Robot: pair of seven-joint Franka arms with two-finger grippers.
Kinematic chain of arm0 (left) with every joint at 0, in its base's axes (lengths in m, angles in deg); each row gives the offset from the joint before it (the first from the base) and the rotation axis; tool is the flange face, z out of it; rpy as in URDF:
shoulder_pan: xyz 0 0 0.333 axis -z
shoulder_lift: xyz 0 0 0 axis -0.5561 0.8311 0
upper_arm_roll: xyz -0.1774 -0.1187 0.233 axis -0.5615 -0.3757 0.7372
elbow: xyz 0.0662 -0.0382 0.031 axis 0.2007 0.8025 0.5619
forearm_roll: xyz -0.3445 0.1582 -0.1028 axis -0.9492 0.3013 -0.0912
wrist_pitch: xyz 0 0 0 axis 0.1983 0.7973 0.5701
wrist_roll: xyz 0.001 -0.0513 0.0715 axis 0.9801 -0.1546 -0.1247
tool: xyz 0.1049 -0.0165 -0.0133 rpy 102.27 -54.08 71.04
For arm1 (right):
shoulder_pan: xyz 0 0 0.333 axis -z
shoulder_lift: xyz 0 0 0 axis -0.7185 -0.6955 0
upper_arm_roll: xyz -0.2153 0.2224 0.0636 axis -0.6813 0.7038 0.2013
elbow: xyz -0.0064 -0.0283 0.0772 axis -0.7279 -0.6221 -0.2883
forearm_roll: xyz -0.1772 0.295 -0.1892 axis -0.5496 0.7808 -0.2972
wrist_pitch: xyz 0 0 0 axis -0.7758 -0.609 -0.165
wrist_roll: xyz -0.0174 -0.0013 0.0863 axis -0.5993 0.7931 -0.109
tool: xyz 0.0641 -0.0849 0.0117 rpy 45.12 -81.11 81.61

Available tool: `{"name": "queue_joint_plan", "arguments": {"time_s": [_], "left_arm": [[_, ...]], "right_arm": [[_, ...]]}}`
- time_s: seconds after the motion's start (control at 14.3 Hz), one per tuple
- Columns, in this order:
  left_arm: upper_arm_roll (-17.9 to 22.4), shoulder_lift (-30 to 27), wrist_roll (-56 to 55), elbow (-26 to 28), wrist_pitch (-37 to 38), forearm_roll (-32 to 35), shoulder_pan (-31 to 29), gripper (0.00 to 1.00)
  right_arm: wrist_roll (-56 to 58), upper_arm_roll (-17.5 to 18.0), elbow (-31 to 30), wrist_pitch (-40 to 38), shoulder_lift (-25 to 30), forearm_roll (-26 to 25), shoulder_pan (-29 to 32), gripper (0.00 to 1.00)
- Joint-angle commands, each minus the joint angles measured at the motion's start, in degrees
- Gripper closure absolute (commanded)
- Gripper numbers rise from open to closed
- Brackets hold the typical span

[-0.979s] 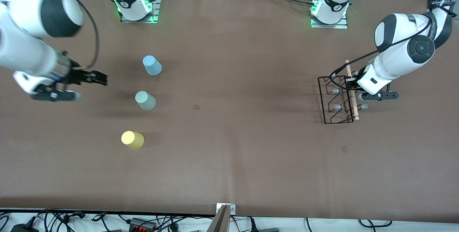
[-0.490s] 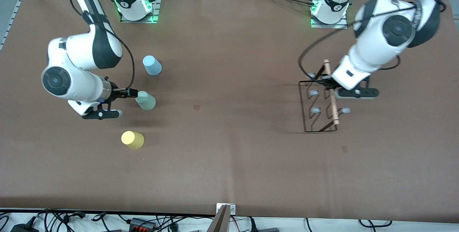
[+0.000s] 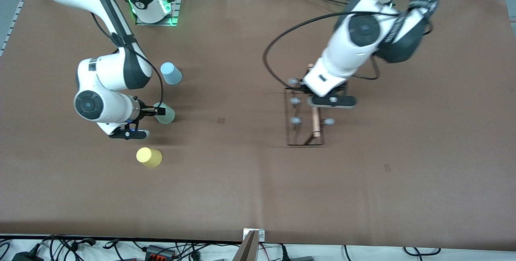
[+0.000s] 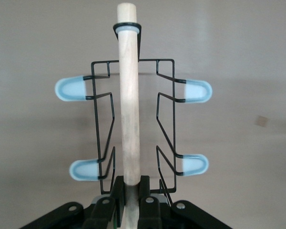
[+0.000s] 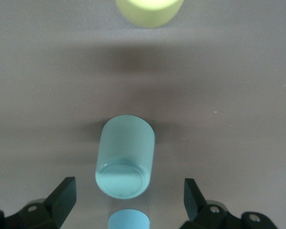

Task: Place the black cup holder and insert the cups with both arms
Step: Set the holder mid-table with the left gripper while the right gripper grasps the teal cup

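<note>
My left gripper (image 4: 129, 191) is shut on the wooden rod (image 4: 128, 95) of the black cup holder (image 3: 303, 132) and holds it over the table's middle, toward the left arm's end. In the front view the left wrist hides only part of the gripper. Pale blue pegs (image 4: 75, 89) stick out on both sides of the holder. My right gripper (image 3: 160, 111) is open, with its fingers above the mint green cup (image 3: 166, 115) and not touching it; the cup also shows in the right wrist view (image 5: 125, 160). The light blue cup (image 3: 171, 73) stands farther from the front camera, and the yellow cup (image 3: 149, 157) stands nearer.
Two small dark marks lie on the brown table, one near the middle (image 3: 221, 120) and one nearer the front camera at the left arm's end (image 3: 387, 167). A metal bracket (image 3: 253, 240) and cables sit at the table's front edge.
The left arm has carried the cup holder from the left arm's end toward the table's middle. The right gripper has swung in from the table's end and is now above the mint cup.
</note>
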Motion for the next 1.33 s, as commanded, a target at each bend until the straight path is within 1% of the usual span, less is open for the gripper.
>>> {"name": "queue_joint_plan", "arguments": {"time_s": [0.0, 0.14, 0.21, 0.28, 0.42, 0.63, 0.7, 0.84, 0.91, 0.98, 1.05, 1.12, 1.19, 1.26], "left_arm": [[0.28, 7.42, -6.75, -9.61, 1.63, -0.36, 3.97, 0.99], [0.9, 11.37, -10.01, -13.47, 0.68, 0.68, 7.76, 0.99], [0.72, 12.61, -11.42, -14.28, -0.99, 3.48, 8.99, 0.99], [0.81, 13.93, -14.57, -14.55, -2.92, 5.59, 10.48, 0.99], [0.81, 16.13, -18.81, -15.42, -6.7, 6.14, 11.98, 0.99], [1.07, 17.63, -19.26, -15.78, -7.42, 6.23, 14.18, 0.99], [1.16, 18.16, -19.35, -15.87, -7.51, 6.23, 14.71, 0.97], [1.07, 19.56, -20.66, -16.65, -8.73, 6.14, 15.06, 0.89], [0.99, 19.91, -21.27, -16.92, -9.43, 6.14, 15.33, 0.83], [1.07, 19.92, -21.28, -17.01, -9.44, 6.14, 15.76, 0.66], [1.16, 19.4, -20.93, -17.1, -9.18, 6.23, 15.51, 0.51], [1.16, 18.69, -20.84, -17.27, -8.57, 6.32, 14.98, 0.39], [1.34, 15.99, -20.58, -17.28, -6.47, 6.49, 14.02, 0.36], [1.6, 13.01, -20.66, -17.28, -3.06, 6.67, 11.66, 0.23]], "right_arm": [[-2.01, -0.2, -3.54, 2.87, 0.94, 0.88, -1.12, 0.0], [-2.1, -0.2, -5.74, 5.24, 0.94, 0.88, -1.03, 0.0], [-2.71, -0.11, -6.36, 5.77, 0.94, 0.88, -1.03, 0.0], [-2.89, -0.11, -6.62, 5.95, 0.85, 0.88, -1.12, 0.0], [-2.89, -0.11, -6.54, 6.56, 0.33, 0.88, -1.03, 0.0], [-2.89, -0.11, -6.54, 7.53, -0.64, 0.97, -1.03, 0.0], [-2.89, -0.2, -6.54, 7.62, -0.82, 0.88, -1.03, 0.0], [-2.89, -0.11, -6.45, 7.53, -1.43, 0.97, -0.86, 0.0], [-2.89, -0.11, -6.36, 7.45, -1.43, 0.97, -0.77, 0.08], [-2.81, -0.2, -6.1, 7.1, -1.43, 0.88, -0.85, 0.21], [-2.81, -0.11, -5.92, 6.83, -1.35, 0.88, -0.86, 0.4], [-2.63, -0.2, -5.57, 6.66, -1.26, 0.88, -0.94, 0.52], [-2.28, -0.2, -4.96, 6.31, -1.17, 0.88, -0.94, 0.63], [-1.84, -0.2, -3.91, 5.26, -1.0, 0.88, -0.94, 0.68]]}}
